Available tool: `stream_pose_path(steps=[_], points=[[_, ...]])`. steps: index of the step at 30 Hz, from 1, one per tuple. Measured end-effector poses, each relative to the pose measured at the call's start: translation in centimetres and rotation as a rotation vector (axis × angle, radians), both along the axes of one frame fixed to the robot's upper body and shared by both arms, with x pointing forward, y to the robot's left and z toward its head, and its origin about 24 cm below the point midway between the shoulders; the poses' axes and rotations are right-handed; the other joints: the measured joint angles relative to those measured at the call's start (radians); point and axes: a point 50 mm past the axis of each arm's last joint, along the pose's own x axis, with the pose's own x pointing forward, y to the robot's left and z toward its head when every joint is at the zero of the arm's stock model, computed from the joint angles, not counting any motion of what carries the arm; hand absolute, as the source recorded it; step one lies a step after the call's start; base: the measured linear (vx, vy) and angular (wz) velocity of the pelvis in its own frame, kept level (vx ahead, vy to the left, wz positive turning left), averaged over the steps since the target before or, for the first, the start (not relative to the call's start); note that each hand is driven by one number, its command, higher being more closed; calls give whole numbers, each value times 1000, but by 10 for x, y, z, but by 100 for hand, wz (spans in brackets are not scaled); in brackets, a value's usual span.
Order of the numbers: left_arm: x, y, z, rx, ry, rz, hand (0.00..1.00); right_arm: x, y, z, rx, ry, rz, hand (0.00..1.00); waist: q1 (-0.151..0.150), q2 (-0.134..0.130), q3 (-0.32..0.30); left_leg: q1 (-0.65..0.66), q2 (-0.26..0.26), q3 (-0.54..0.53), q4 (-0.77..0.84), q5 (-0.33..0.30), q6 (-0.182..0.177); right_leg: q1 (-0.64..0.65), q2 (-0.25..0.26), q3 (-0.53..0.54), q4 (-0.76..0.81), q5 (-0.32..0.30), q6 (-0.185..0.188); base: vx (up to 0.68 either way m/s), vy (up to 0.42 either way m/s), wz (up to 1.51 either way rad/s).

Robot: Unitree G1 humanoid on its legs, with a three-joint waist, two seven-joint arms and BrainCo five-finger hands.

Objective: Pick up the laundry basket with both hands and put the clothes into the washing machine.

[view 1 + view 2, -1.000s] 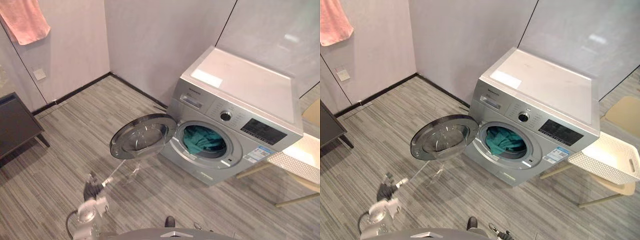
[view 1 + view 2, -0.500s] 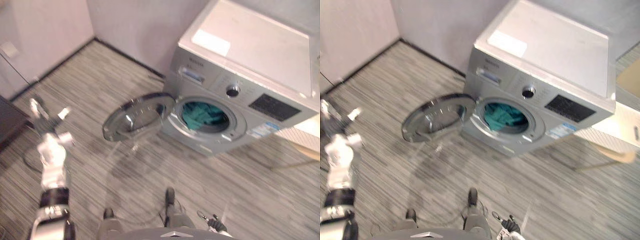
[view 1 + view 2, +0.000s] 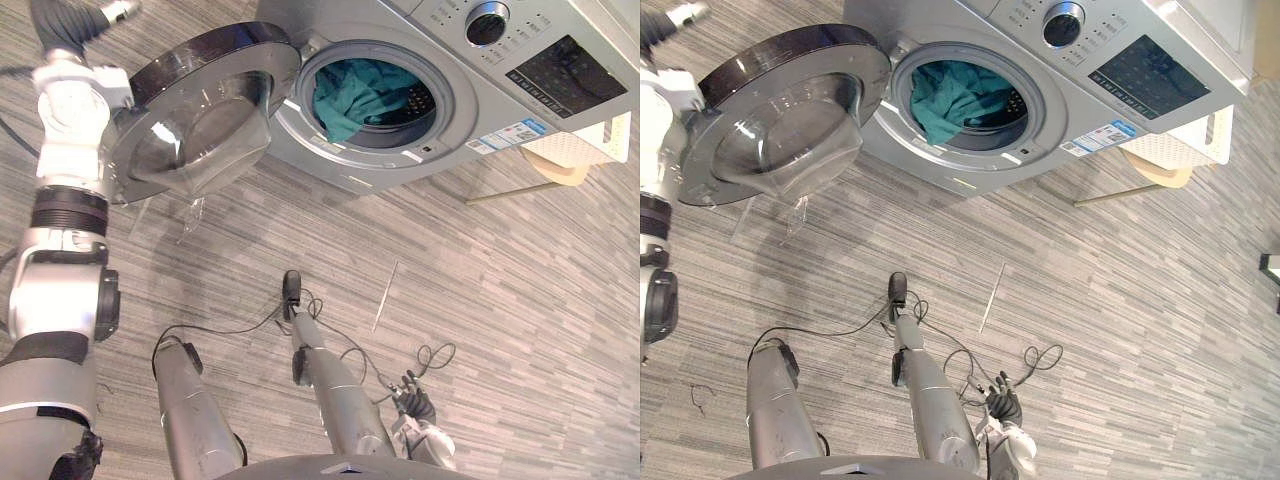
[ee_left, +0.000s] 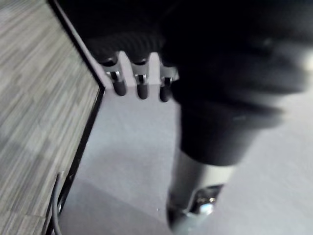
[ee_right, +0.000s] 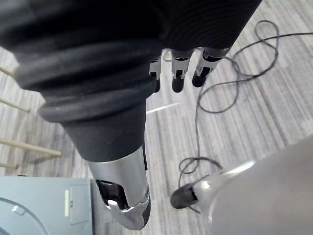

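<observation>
My left robot hand (image 3: 72, 22): raised just beside the outer rim of the open door (image 3: 200, 110). Its fingers (image 4: 141, 85) are loosely straight with the thumb apart, holding nothing, and a wall (image 4: 132, 161) lies ahead of it.

My right robot hand (image 3: 1002, 405): low over the floor (image 3: 480, 300), spread loosely, empty.

Open floor runs from my right robot hand up to the washer (image 3: 450, 110).

Clothes (image 3: 350, 90): teal, inside the drum, just past the door from my left robot hand.

Basket (image 3: 585, 140): white, at the washer's far corner, well apart from both robot hands.
</observation>
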Motion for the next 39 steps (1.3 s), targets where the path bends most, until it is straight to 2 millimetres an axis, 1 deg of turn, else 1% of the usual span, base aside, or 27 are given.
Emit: stream_pose_path(steps=[1, 2, 3, 5, 6, 8, 9, 10, 11, 12, 13, 14, 15, 16, 17, 19, 20, 21, 22, 23, 24, 27, 30, 33, 36, 38, 39], points=[[2, 0, -6, -3, 26, -7, 0, 0, 0, 0, 1, 1, 0, 0, 3, 0, 0, 10, 0, 8, -6, 1, 1, 1, 0, 0, 0, 13, 3, -44, 84, -9], [7, -2, -22, -27, 81, -32, 0, 0, -1, 0, 0, -2, -1, 0, 1, -1, 1, 31, -5, 21, -20, 4, 6, 8, -5, -2, 0, 31, 6, -30, 78, -3], [8, -5, -29, -55, 92, -51, 0, 0, -1, 0, 0, -2, -1, 0, 2, -1, 1, 42, -9, 26, -26, 5, 8, 15, -7, -3, 0, 33, 7, -31, 98, 9], [16, -31, -59, -76, 173, -155, 0, 0, 0, 0, 2, 0, 2, 0, 7, -2, 1, 80, -30, 30, -48, 11, 19, 46, -24, -9, 0, 37, 12, -28, 115, 27], [17, -38, -69, -77, 196, -183, 0, 0, 0, 0, 2, 0, 2, 0, 8, -2, 1, 90, -38, 30, -56, 16, 23, 55, -29, -10, 0, 37, 12, -30, 130, 38], [14, -74, -116, -147, 274, -299, 0, 1, 1, 0, 7, 0, 3, 0, 10, -2, 0, 141, -72, 33, -102, 36, 34, 93, -60, -16, 0, 32, 19, -18, 103, 44], [11, -82, -133, -200, 305, -328, 0, 1, 2, 0, 8, 1, 2, 0, 9, -2, 0, 156, -84, 34, -115, 41, 37, 107, -71, -19, 0, 22, 32, 7, 97, 50], [-1, -108, -180, -289, 413, -402, 0, 2, 4, 0, 15, -2, -2, 0, 11, -3, -1, 204, -109, 38, -136, 44, 37, 151, -91, -25, 0, -14, 74, 22, 88, 35], [-9, -117, -202, -307, 478, -425, 0, 4, 5, 1, 17, -8, -1, 0, 13, -1, -2, 225, -113, 42, -143, 44, 37, 166, -95, -28, 0, -24, 86, 48, 68, 22], [-37, -146, -258, -296, 665, -504, 0, 11, 9, 3, 29, -25, 2, 0, 13, -1, -2, 287, -121, 65, -173, 47, 32, 206, -100, -32, 0, -46, 88, 46, 34, 0], [-48, -156, -272, -301, 698, -523, 0, 13, 10, 3, 33, -28, 2, 0, 14, -1, -2, 312, -127, 72, -187, 49, 29, 221, -104, -32, 0, -55, 91, 44, 24, -2], [-63, -176, -290, -275, 770, -590, 0, 13, 12, 3, 39, -24, 4, 0, 20, -1, -4, 358, -141, 89, -216, 57, 27, 248, -114, -27, 1, -75, 92, 61, 1, -2], [-88, -208, -312, -173, 889, -735, 0, 11, 13, 0, 49, -4, 7, 0, 16, 4, -15, 429, -168, 120, -281, 81, 22, 279, -129, -9, 1, -85, 100, 56, -8, -3], [-98, -222, -318, -124, 929, -806, 0, 10, 12, -1, 50, 6, 4, 0, 6, 11, -24, 455, -180, 127, -313, 93, 22, 288, -136, -7, 1, -85, 100, 41, -23, -7], [-118, -249, -327, -28, 982, -945, 0, 6, 8, -5, 46, 34, -10, 0, -17, 22, -56, 495, -206, 150, -378, 118, 23, 294, -150, -1, 1, -85, 100, 2, -22, -9], [-141, -284, -325, 69, 987, -1123, 0, 2, 1, -11, 37, 79, -24, 0, -47, 42, -89, 556, -237, 181, -457, 146, 23, 306, -163, 21, 1, -89, 105, 21, -5, -21], [-153, -309, -315, 99, 956, -1244, 0, -3, -5, -15, 27, 116, -25, 0, -68, 61, -99, 612, -256, 206, -510, 162, 19, 327, -171, 38, 1, -106, 111, 46, 7, -33], [-163, -330, -298, 88, 888, -1358, 0, -12, -13, -19, 20, 153, -49, 0, -93, 80, -113, 663, -278, 223, -552, 171, 15, 352, -183, 52, 0, -150, 124, 30, 4, -27], [-163, -333, -294, 84, 872, -1376, 0, -13, -14, -20, 19, 159, -54, 0, -96, 82, -115, 672, -281, 227, -557, 172, 13, 357, -184, 54, 0, -157, 131, 9, -21, -31], [-164, -342, -281, 59, 818, -1426, 0, -18, -19, -22, 9, 181, -67, 0, -107, 105, -127, 693, -283, 236, -574, 175, 8, 360, -181, 70, 0, -169, 137, -26, -54, -24], [-162, -344, -274, 47, 787, -1445, 0, -23, -24, -23, 4, 193, -88, 0, -118, 125, -139, 708, -286, 237, -596, 183, 6, 363, -178, 72, 0, -171, 138, -33, -69, -23], [-154, -335, -272, 20, 775, -1410, 0, -31, -26, -26, 8, 225, -106, 0, -131, 138, -140, 750, -285, 231, -632, 199, 0, 395, -169, 69, 0, -188, 144, -40, -76, 5], [-141, -308, -284, -51, 799, -1304, 0, -41, -27, -29, 10, 250, -119, 0, -133, 141, -141, 779, -285, 224, -658, 210, -9, 421, -168, 58, -7, -195, 140, -75, -71, 14], [-139, -275, -306, -122, 861, -1175, 0, -57, -27, -35, 26, 310, -164, 0, -129, 148, -145, 779, -285, 192, -668, 219, -11, 436, -174, 30, -7, -203, 135, -44, -30, 28], [-151, -226, -350, -192, 1014, -981, 0, -68, -28, -39, 42, 357, -189, 0, -125, 160, -146, 785, -285, 142, -699, 252, -5, 463, -179, -20, -7, -209, 136, 10, -12, 41], [-160, -202, -371, -217, 1101, -877, 0, -71, -30, -40, 39, 375, -189, 0, -111, 166, -148, 794, -284, 123, -714, 258, -5, 476, -178, -39, -6, -211, 133, 41, 3, 29], [-170, -177, -392, -248, 1190, -750, 0, -74, -32, -42, 39, 393, -188, 0, -98, 170, -145, 802, -285, 116, -724, 262, -4, 489, -180, -51, -3, -217, 132, 48, 9, 25]])
